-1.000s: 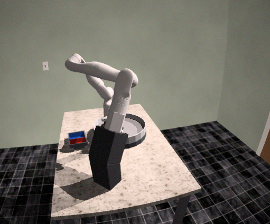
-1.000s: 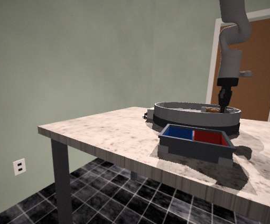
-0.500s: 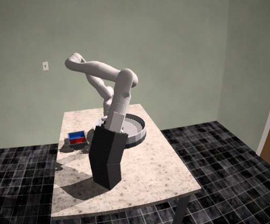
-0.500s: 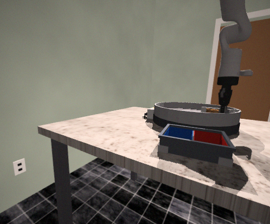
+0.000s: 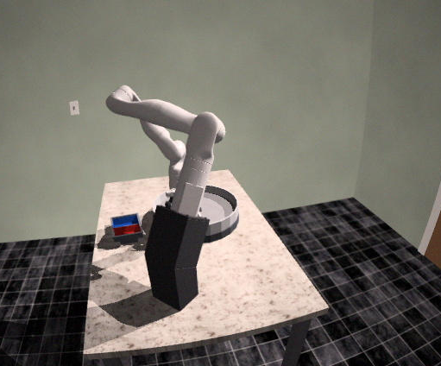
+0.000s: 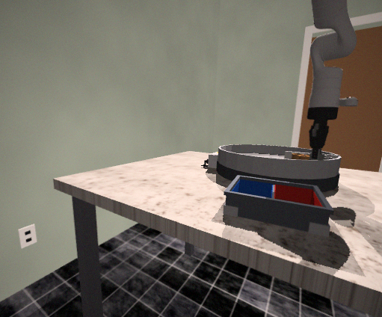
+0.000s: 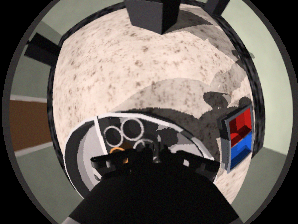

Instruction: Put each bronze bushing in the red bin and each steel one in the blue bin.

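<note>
My gripper (image 6: pixel 315 152) is clamped on a steel bushing (image 6: pixel 300 155) inside the turntable (image 6: pixel 279 164). I should lift straight up, clear the rim, then move to the blue bin.

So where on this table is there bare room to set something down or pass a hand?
Bare marble runs from the bin tray out to the table's far-left edge in the exterior view. It is crowded where the tray nearly meets the turntable, and inside the ring where the gripper is shut on a steel bushing.
</note>
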`<state>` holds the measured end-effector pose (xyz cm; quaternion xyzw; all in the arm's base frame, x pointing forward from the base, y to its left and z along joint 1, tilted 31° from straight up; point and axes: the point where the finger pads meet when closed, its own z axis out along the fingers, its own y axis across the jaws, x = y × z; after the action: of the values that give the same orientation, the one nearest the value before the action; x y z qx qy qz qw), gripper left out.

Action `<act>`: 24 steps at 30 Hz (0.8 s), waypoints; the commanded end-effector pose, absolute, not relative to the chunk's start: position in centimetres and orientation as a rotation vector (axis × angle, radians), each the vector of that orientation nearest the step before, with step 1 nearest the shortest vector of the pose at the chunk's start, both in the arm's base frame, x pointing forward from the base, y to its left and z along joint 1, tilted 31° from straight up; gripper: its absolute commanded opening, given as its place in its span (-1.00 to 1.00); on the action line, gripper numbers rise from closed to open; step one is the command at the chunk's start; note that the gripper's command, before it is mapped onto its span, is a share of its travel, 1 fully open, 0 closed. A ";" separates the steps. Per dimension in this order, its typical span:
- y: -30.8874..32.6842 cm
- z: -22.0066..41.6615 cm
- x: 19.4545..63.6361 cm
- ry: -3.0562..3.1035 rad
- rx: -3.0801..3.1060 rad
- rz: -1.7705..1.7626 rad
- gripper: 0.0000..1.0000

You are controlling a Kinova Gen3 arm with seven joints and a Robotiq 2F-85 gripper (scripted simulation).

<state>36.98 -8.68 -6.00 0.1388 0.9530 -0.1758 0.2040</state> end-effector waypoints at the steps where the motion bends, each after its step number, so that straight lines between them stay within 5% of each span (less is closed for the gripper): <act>1: -8.6 -5.8 36.9 2.658 0.387 -0.489 -1.00; 24: -8.3 -5.2 36.7 2.658 0.387 -0.489 -1.00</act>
<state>36.72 -8.38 -5.34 0.1387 0.9530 -0.1759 0.2040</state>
